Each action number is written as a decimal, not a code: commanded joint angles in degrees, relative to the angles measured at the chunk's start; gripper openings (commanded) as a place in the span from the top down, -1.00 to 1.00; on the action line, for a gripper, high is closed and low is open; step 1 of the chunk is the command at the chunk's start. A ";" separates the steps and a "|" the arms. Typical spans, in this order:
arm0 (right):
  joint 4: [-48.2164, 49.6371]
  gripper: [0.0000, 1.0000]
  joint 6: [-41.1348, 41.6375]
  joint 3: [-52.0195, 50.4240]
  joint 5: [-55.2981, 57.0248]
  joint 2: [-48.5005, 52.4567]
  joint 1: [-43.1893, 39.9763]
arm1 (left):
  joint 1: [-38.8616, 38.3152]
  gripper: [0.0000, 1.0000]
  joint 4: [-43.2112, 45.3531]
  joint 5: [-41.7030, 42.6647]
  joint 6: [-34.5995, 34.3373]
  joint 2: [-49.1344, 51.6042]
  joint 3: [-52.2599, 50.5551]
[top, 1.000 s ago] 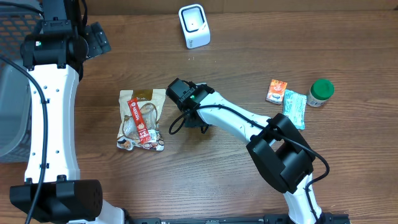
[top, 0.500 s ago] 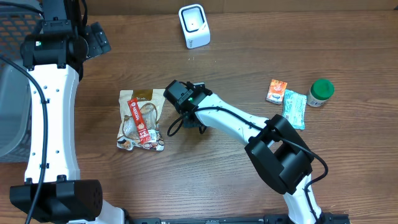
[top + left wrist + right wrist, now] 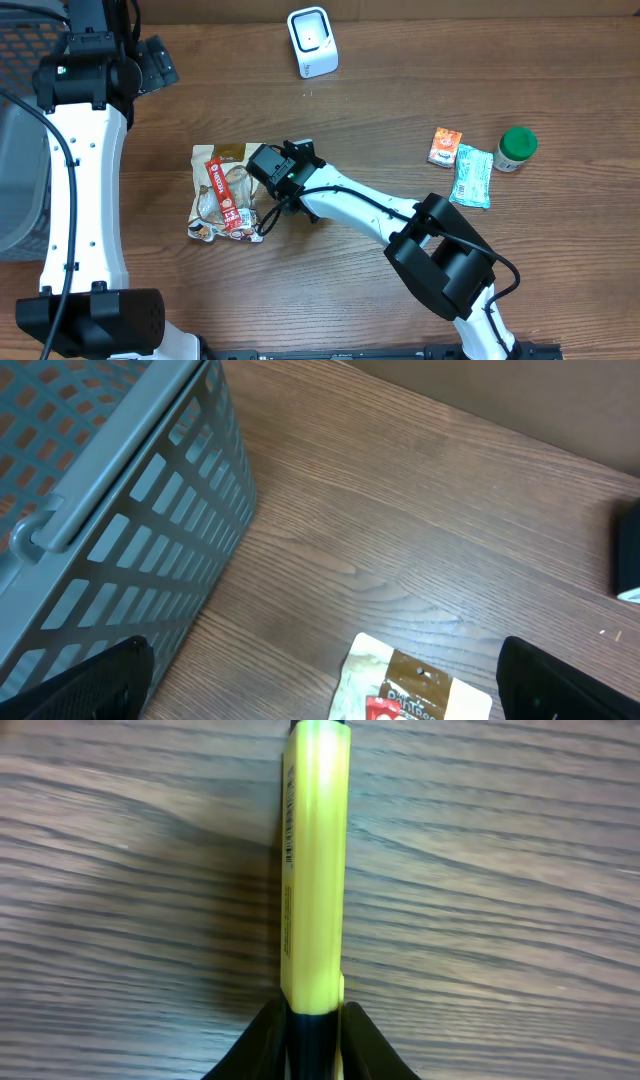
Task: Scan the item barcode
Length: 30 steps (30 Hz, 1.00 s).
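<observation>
— What colour is the marker (image 3: 315,870)?
— Yellow, black at its six o'clock end, with fine dark print down one edge.
— And the rest?
— The bag (image 3: 228,190) is cream with a red band. The scanner (image 3: 313,42), at twelve o'clock, is white. At three o'clock are an orange packet (image 3: 445,146), a teal sachet (image 3: 472,175) and a green-lidded jar (image 3: 517,147). The basket (image 3: 100,510) is a grey lattice, and the table (image 3: 350,300) is brown woodgrain.

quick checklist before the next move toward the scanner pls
1. Right gripper shut on the slim yellow item: ok.
2. Item sits straight between the fingers: ok.
3. Fine print along the item's edge is a barcode: cannot tell.
4. Item presented to the white barcode scanner: not ok, the gripper is beside the clear snack bag, well short of it.
5. Left gripper open and out of the way by the grey mesh basket: ok.
</observation>
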 commanded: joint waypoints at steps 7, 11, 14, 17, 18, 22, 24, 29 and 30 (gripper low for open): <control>1.57 0.49 -0.02 -0.50 -3.02 0.74 -0.07 | -0.07 -1.00 0.13 -0.76 -0.81 0.55 0.44; 1.49 0.49 0.00 -0.55 -3.04 0.74 -0.04 | -0.07 -1.00 0.15 -0.76 -0.81 0.55 0.44; 1.53 0.49 0.00 -0.61 -3.19 0.74 -0.04 | -0.07 -1.00 0.15 -0.76 -0.81 0.55 0.44; 1.73 0.67 0.42 -0.61 -3.26 0.74 -0.04 | -0.07 -1.00 0.13 -0.76 -0.81 0.55 0.44; 1.73 0.78 0.39 -0.61 -3.23 0.74 -0.04 | -0.07 -1.00 0.15 -0.76 -0.81 0.55 0.44; 1.40 0.93 -0.35 -0.61 -1.66 0.74 -0.04 | -0.07 -1.00 0.15 -0.76 -0.81 0.55 0.44; 1.36 0.93 -2.84 -0.61 -0.57 0.74 -0.04 | -0.07 -0.99 0.15 -0.76 -0.81 0.55 0.44; 1.55 0.93 -4.59 -0.61 3.21 0.74 -0.04 | -0.07 -0.99 0.13 -0.76 -0.81 0.55 0.44; 1.70 0.93 -4.59 -0.61 2.45 0.74 -0.04 | -0.07 -0.99 0.15 -0.76 -0.81 0.55 0.44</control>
